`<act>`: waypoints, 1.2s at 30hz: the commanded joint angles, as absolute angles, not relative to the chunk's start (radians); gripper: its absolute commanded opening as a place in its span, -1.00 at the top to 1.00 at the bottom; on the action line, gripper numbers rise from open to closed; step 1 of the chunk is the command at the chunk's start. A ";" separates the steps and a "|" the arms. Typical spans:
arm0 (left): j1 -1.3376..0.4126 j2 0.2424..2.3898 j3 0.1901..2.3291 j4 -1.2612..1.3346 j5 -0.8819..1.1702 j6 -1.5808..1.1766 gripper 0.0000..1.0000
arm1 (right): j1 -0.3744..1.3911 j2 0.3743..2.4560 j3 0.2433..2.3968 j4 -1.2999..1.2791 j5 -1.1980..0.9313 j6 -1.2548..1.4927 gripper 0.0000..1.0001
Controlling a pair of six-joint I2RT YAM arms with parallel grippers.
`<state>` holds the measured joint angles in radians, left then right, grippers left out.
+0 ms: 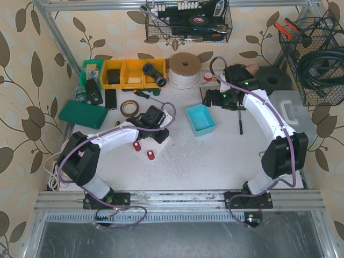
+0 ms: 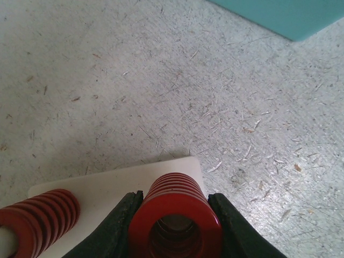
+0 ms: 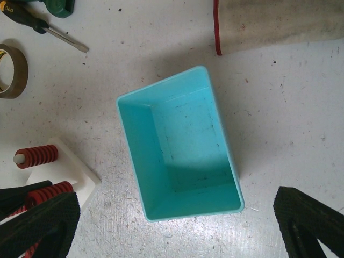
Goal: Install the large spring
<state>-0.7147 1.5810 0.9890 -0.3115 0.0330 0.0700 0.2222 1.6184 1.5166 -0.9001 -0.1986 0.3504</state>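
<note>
In the left wrist view my left gripper (image 2: 175,224) is shut on the large red spring (image 2: 174,191), one black finger touching each side. The spring sits at the corner of the white base plate (image 2: 107,183). A second red spring (image 2: 40,215) stands on a white peg to its left. In the top view the left gripper (image 1: 155,123) is over the plate (image 1: 161,144), where two red springs (image 1: 137,145) show. My right gripper (image 3: 177,226) is open and empty above the teal bin (image 3: 177,145). It also shows in the top view (image 1: 213,100).
The teal bin (image 1: 200,119) sits right of the plate. A tape roll (image 1: 128,107) and screwdriver (image 1: 142,93) lie behind the plate, with a green case (image 1: 83,114) to the left. Yellow bins (image 1: 131,72) and a spool of white cord stand along the back wall.
</note>
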 commanded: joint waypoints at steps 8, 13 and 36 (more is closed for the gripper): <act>-0.721 1.572 1.002 -0.275 0.022 0.075 -0.16 | 0.218 1.620 1.529 -0.903 -0.195 0.333 -0.96; -0.721 1.545 1.036 -0.310 0.020 0.067 -0.49 | 0.217 1.600 1.539 -0.908 -0.174 0.324 -0.96; -0.718 1.132 0.925 -0.187 -0.333 -0.019 -0.66 | 0.218 1.200 1.177 -0.434 0.272 0.175 -0.99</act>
